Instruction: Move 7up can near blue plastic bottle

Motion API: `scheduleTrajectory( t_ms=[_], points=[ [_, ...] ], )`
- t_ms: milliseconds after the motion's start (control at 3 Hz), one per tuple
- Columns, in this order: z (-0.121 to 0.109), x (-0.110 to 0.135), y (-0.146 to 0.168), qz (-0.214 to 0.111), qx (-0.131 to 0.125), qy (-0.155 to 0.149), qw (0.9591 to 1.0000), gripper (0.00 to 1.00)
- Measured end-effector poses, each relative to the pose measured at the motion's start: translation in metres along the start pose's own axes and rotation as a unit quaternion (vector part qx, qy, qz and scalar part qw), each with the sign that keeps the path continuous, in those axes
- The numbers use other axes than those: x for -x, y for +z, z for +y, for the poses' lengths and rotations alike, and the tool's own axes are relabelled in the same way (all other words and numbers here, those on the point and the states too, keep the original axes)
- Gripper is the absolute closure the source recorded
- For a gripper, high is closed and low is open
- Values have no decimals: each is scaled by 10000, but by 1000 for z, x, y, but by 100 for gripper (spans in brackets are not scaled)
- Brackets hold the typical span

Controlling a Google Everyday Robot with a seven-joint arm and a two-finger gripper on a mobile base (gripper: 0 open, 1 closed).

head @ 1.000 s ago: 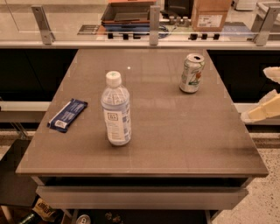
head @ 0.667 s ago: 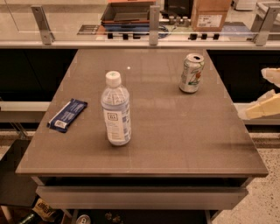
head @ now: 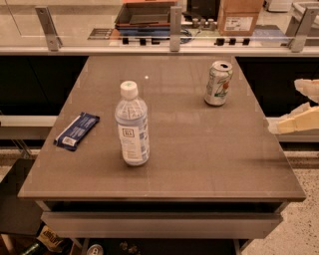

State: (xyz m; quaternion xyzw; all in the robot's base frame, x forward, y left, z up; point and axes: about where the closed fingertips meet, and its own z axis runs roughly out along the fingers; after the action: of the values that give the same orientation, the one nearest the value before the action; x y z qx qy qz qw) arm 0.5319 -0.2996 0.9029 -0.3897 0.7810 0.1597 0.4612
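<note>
The 7up can [head: 218,83] stands upright on the brown table [head: 199,159], at the back right. The blue plastic bottle [head: 132,125] stands upright left of centre, nearer the front, well apart from the can. My gripper [head: 285,105] is at the right edge of the view, off the table's right side, to the right of the can and a little nearer the front. Its pale fingers [head: 299,121] are spread apart and hold nothing.
A flat dark-blue snack wrapper [head: 77,131] lies near the table's left edge. Behind the table runs a glass rail with metal posts [head: 174,22], with a tray and a cardboard box [head: 239,15] beyond. A shelf with clutter sits under the table.
My gripper has edged slightly left toward the table's right side. The can, bottle and wrapper have not moved.
</note>
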Motion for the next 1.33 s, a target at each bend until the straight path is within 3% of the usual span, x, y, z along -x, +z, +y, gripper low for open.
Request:
scheduleTrajectory(
  t_ms=[667, 1333],
  points=[
    [-31, -13, 36, -313, -56, 188, 9993, 0],
    [-58, -9, 76, -491, -140, 312, 9982, 0]
  ],
)
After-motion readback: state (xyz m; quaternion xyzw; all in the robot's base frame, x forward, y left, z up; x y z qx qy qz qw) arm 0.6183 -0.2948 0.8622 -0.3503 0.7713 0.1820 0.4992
